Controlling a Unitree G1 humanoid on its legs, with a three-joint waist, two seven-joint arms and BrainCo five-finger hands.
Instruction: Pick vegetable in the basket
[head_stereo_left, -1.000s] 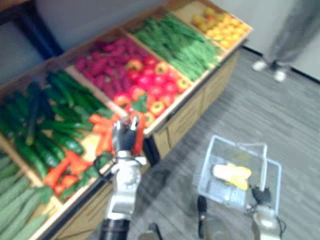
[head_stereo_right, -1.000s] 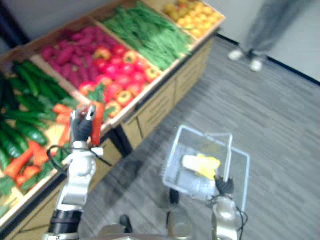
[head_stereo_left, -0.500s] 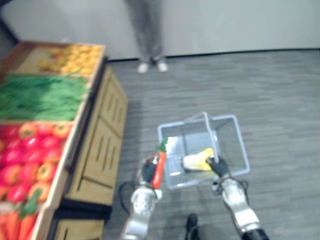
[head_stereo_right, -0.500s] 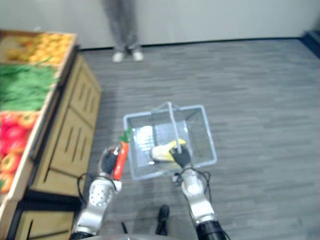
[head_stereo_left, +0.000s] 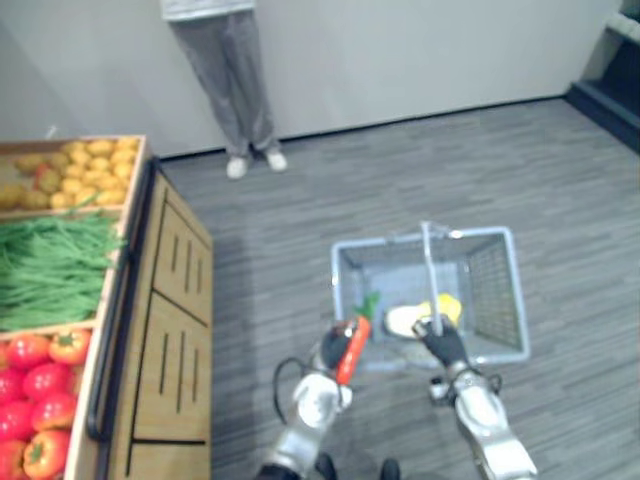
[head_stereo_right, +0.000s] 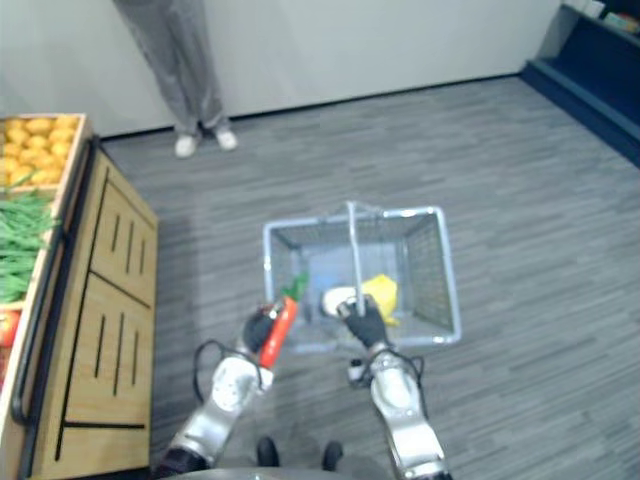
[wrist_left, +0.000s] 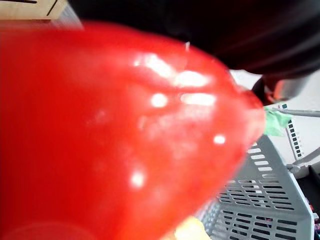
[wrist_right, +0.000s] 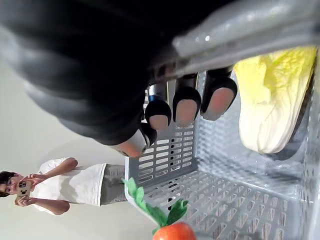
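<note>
My left hand (head_stereo_left: 330, 350) is shut on an orange-red carrot (head_stereo_left: 352, 350) with a green top. It holds the carrot upright just outside the near left corner of the grey mesh basket (head_stereo_left: 495, 290). From the left wrist, the carrot (wrist_left: 125, 140) looms very close with the basket's wall (wrist_left: 270, 210) past it. My right hand (head_stereo_left: 440, 342) is shut on the basket's raised handle (wrist_right: 250, 30), its fingers (wrist_right: 185, 105) curled round the bar. A pale yellow cabbage (head_stereo_left: 425, 315) lies inside the basket.
A wooden produce stand (head_stereo_left: 170, 330) runs along the left with yellow vegetables (head_stereo_left: 60, 170), green beans (head_stereo_left: 50, 270) and red tomatoes (head_stereo_left: 35, 400). A person (head_stereo_left: 225, 70) stands by the back wall. A dark blue ledge (head_stereo_right: 590, 50) is at far right.
The camera has swung from the produce stand to the floor. My left hand carried the carrot from over the stand to the basket's near left corner. The right hand kept hold of the handle.
</note>
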